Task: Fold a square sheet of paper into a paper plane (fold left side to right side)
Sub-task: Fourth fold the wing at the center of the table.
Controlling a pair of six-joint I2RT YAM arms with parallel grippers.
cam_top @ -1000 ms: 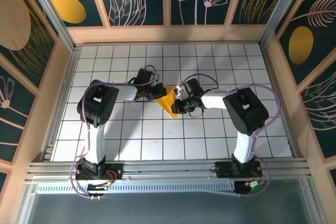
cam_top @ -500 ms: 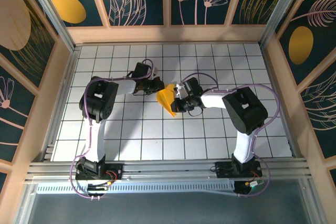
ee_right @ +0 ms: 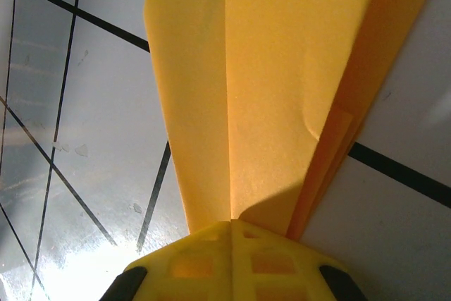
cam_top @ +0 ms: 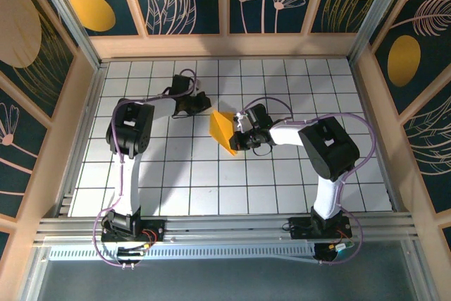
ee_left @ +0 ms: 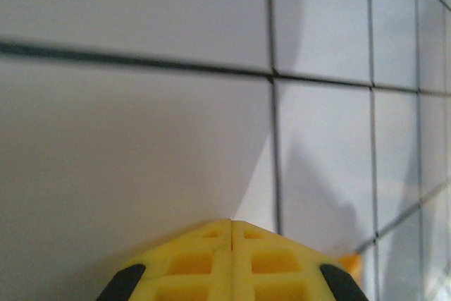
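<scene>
My right claw (ee_right: pixel 231 225): pinching the thin yellow-orange creased paper sheet (cam_top: pixel 223 130).
My left claw (ee_left: pixel 231 223): closed, empty, apart.
Progress: partly folded, I judge; dart unfinished.

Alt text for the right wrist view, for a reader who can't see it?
The right gripper is shut on the folded paper, yellow-orange, which widens away from the camera with a crease down its middle. A white table with dark grid lines lies beneath.

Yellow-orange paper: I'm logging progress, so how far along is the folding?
Done: the yellow-orange creased paper is already a pointed wedge with layered folds. In hand: the right tool is shut on its edge; the left tool is shut, apart from it. Left: probably further folds, since it does not yet look like a slim dart.
</scene>
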